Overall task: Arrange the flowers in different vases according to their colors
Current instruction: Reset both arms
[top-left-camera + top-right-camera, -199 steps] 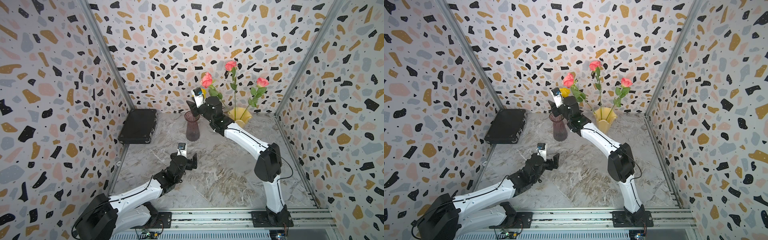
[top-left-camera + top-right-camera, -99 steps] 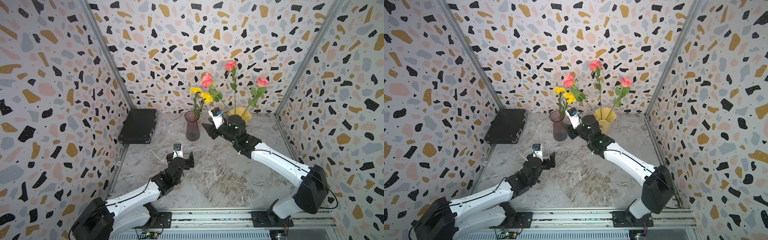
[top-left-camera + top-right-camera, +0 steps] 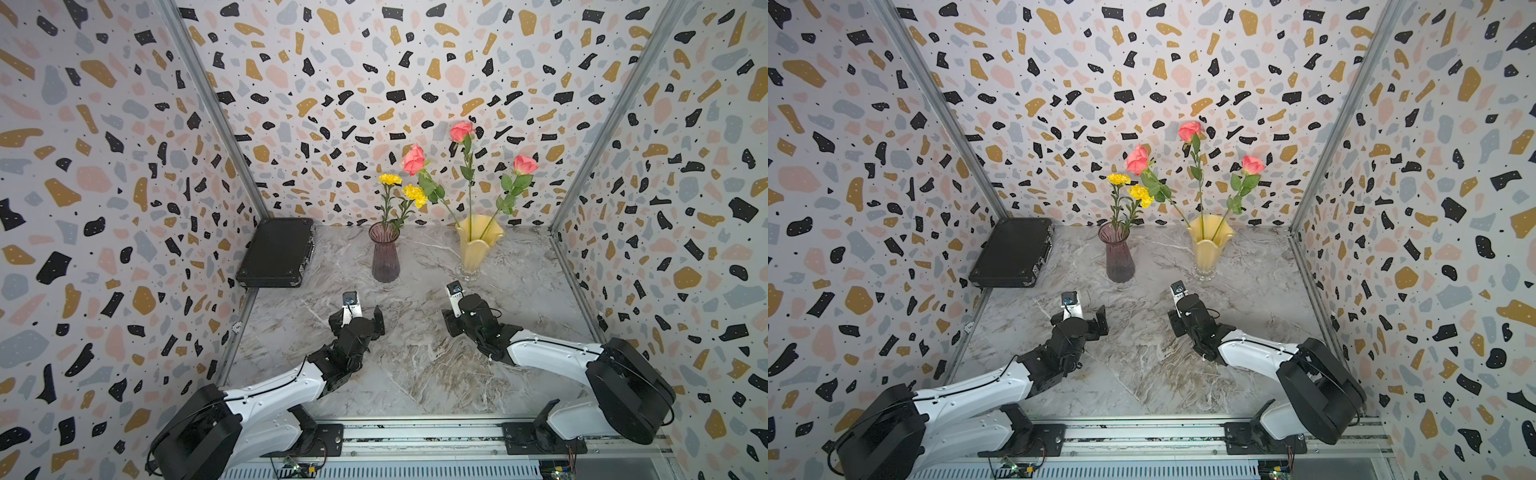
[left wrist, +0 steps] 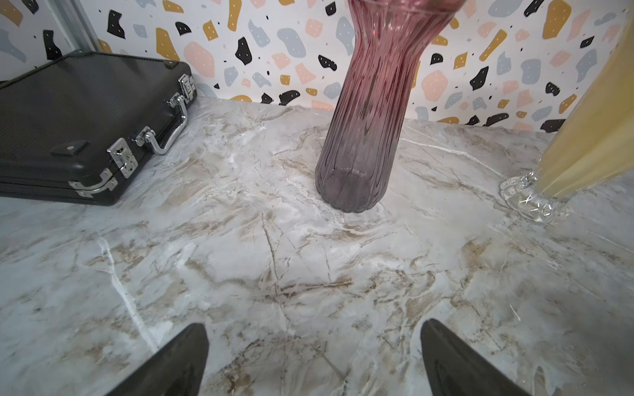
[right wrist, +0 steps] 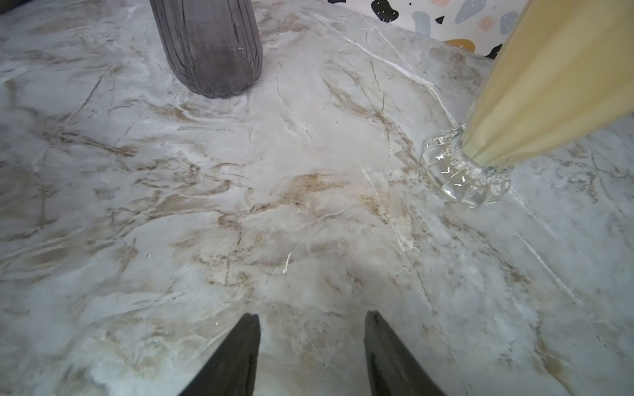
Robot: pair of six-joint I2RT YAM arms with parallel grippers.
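The right claw is seen with jaws parted and nothing between them, low over the table; the left claw is spread wider, likewise empty. Ahead of both stand the purple vase and, beside it but apart, the yellow vase. Two yellow blooms are held in the purple vase, three roses in the yellow one — the sorting appears finished. Any pull-back is best made low and away from the vases, so that no foot or stem is brushed — the tall roses look easily tipped.
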